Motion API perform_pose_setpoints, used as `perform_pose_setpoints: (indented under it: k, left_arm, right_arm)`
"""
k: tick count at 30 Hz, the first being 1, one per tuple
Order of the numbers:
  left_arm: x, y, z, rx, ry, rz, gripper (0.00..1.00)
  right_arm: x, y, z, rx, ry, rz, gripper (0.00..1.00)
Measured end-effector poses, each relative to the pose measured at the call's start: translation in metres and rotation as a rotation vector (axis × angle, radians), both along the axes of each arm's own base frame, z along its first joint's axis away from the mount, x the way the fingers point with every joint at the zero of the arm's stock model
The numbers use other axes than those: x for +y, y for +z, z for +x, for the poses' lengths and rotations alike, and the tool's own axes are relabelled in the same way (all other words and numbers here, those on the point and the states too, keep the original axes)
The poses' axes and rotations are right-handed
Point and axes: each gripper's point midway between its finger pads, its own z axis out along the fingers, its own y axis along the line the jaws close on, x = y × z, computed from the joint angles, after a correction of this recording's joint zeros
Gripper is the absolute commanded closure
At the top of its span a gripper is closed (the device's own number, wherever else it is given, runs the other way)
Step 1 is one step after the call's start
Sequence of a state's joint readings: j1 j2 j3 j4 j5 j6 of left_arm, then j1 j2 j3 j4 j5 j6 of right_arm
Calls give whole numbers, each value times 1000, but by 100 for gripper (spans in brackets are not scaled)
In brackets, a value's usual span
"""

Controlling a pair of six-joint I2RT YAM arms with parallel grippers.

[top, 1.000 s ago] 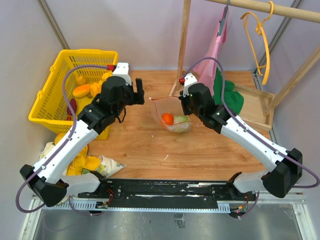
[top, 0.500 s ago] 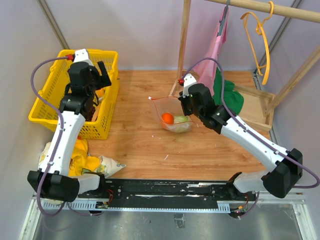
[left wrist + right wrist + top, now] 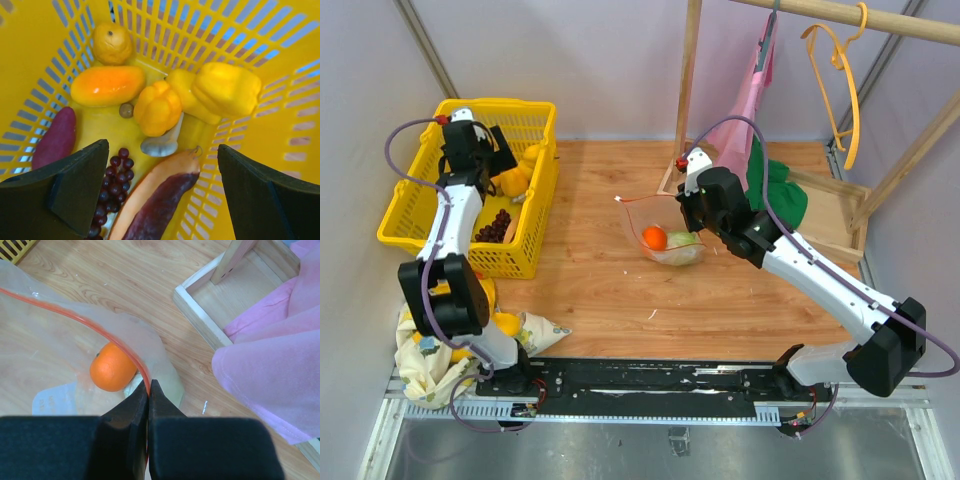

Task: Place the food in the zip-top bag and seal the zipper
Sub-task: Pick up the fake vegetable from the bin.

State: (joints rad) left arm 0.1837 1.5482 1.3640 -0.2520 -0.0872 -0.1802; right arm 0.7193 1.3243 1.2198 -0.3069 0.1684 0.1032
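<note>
The left pincer (image 3: 162,150) hangs over the inside of the yellow plastic mesh basket (image 3: 410,215), jaws spread wide with nothing between them. Under the gap, on the basket floor, lie a lobed yellow toy pepper (image 3: 157,107) and a small pale grey toy (image 3: 161,144). A bunch of dark purple toy grapes (image 3: 112,185) sits by the left finger, and an orange toy mango (image 3: 107,85) lies towards the basket's far wall. These look like light, hard, smooth plastic (apt to squirt out of a skewed pinch), so I would take the pepper across its middle, with the jaws seated in its grooves.

Well to the right of the basket in the top view, on the wooden tabletop (image 3: 600,290), lies the clear crinkly zip-top bag (image 3: 50,355), with a round orange toy fruit (image 3: 112,366) already inside. The right pincer (image 3: 148,387) is pressed together on the bag's thin orange-red zipper strip (image 3: 100,327), apparently holding one lip of the mouth up. The film looks limp and slippery, so the stiffer strip is the sounder place to hold.
</note>
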Motion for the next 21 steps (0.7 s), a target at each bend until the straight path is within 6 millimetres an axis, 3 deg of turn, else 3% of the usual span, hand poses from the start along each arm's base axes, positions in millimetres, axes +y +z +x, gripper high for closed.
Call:
perform_pose_setpoints:
  k: [5,10,21]
  left_arm:
    - [7,-61,27,95,-9,-21,5]
    - [13,-104,44,144,-17,-28,4]
    - [22,-138,93,119,-45,-43,8]
  right_arm:
    - [2,1,-2,3,12,7,99]
    - [4,0,-3,8,27,12,99]
    - [6,0,-4,12,38,16,99]
